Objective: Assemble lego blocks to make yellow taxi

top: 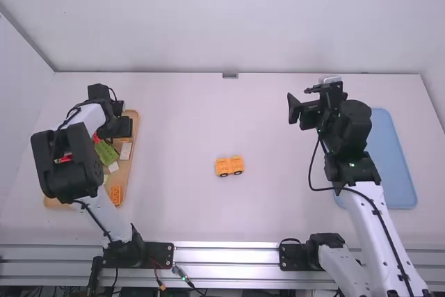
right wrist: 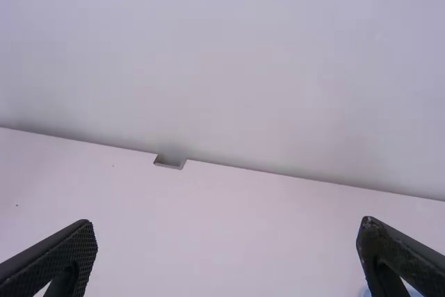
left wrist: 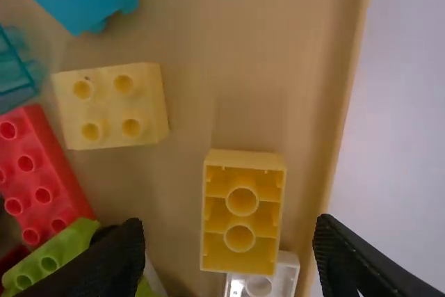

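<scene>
Currently, your left gripper (top: 119, 127) gapes wide and empty over the upturned yellow brick (left wrist: 242, 220) in the tan tray (left wrist: 278, 46), while your right gripper (top: 300, 102) hangs wide open, holding nothing.

A blue tray (top: 394, 161) lies on the table's (top: 271, 206) right. A small grey piece (top: 230, 75) sits midway along the far edge.

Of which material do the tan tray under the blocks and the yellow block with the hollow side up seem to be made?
The yellow block: hard plastic, smooth with a soft sheen; its moulded tubes suggest this.
The tan tray: smooth, rather matt; perhaps wood or plastic, since no clear grain shows.
</scene>
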{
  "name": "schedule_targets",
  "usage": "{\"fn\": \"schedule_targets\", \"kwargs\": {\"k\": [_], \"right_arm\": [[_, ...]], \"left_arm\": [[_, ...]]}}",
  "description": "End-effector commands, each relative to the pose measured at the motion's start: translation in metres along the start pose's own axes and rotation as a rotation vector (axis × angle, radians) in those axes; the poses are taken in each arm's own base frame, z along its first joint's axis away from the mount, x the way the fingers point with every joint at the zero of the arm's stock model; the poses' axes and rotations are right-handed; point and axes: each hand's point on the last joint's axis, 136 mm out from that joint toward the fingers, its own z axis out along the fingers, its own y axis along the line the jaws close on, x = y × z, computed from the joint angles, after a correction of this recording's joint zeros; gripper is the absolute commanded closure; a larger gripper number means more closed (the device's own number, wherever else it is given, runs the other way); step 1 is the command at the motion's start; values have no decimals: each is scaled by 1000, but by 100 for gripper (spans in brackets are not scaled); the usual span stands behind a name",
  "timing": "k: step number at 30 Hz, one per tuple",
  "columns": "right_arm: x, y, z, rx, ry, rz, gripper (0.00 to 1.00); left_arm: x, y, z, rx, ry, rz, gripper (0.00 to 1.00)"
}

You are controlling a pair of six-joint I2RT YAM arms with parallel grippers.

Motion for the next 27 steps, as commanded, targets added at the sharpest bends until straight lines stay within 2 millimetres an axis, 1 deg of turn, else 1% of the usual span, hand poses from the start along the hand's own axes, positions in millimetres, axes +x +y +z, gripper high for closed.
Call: {"fn": "schedule_targets", "kwargs": {"k": [1, 2, 3, 7, 14, 18, 27], "right_arm": [[1, 4, -3, -7, -4, 0, 1], [1, 5, -3, -10, -4, -1, 1], [1, 6, -3, -12, -4, -2, 1], [0, 9, -3, -19, -6, -5, 1], [0, 5, -3, -8, -8, -1, 1], [0, 5, -3, -10, -6, -1, 1], [0, 5, -3, -10, -8, -1, 1]], "left_arm": [[11, -2, 12, 45, 35, -3, 35], [12, -4, 14, 69, 34, 0, 35], [12, -7, 16, 94, 34, 7, 38], [14, -9, 24, 106, 41, 1, 39], [11, -10, 25, 110, 23, 4, 40], [18, -11, 30, 108, 31, 0, 41], [23, -12, 36, 106, 27, 0, 44]]}}
